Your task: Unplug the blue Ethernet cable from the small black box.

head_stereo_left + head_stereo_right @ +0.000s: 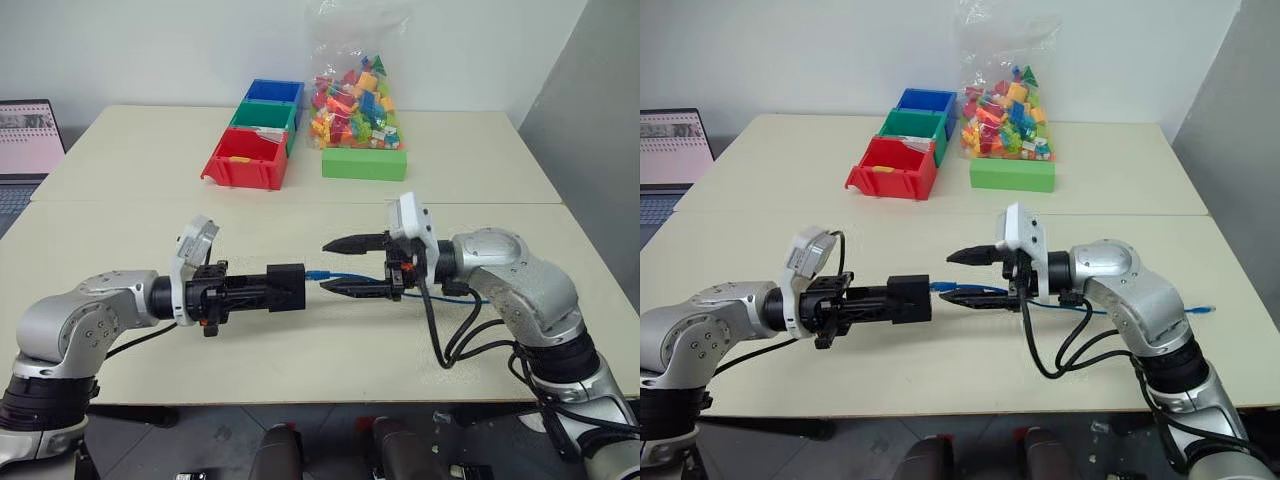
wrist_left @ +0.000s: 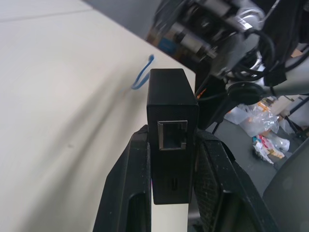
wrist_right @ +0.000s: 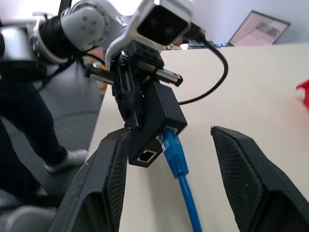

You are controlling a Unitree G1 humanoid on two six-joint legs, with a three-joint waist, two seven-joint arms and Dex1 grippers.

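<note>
behind the matte black box with its bright blue cable, red, green and blue bins; beside them a green block under multicoloured bricks.

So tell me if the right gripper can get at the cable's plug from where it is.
Probably yes: the right gripper is open, its fingers either side of the blue Ethernet cable plugged into the small black box, with nothing between.

No readable text anywhere here. The laptop screen at the table's far left corner carries a light page with rows of something, too small to make out. The small black box shows a bare port face, no label or brand, and the coloured bins are plain.
</note>
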